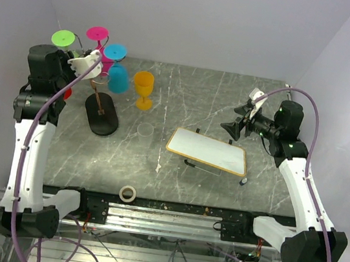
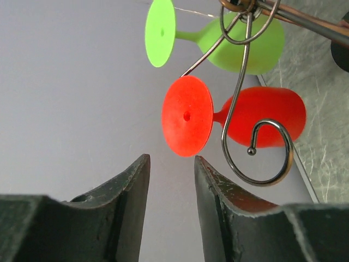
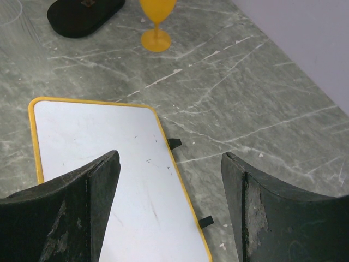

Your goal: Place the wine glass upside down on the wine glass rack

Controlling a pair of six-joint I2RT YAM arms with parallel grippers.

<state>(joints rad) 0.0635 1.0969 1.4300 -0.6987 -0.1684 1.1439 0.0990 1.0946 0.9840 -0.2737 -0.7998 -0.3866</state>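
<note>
Since the grey marble table (image 1: 230,112) is the biggest thing here, I'll start there and work down. The white board with the yellow rim (image 1: 208,151) lies flat on its right half. The right gripper (image 3: 170,158) hangs beyond the far edge of that board, jaws spread wide, nothing between them.

Next, the wine glass rack (image 1: 100,122) stands at the back left on its black oval base. Its curled wire arms (image 2: 240,109) show close up in the left wrist view.

The red wine glass (image 2: 262,117) sits with its stem threaded through 1 of those scrolls. Its bowl is on the far side of the wire and its round foot (image 2: 187,115) faces the camera. The left gripper (image 2: 172,164) is right below that foot with its 2 fingers apart. The gap between them is narrow and nothing is in it. The foot sits just past the fingertips, lined up with the gap but not touching either finger. In the top view the red glass is mostly hidden behind the left arm.

The green glass (image 2: 256,49) hangs on the rack just above the red one in the wrist view. A magenta glass (image 1: 97,33) and a blue glass (image 1: 118,79) hang there too, feet up. An orange glass (image 1: 143,87) stands upright on the table just right of the rack.

Smallest bit: a tape roll (image 1: 128,193) by the near edge.
</note>
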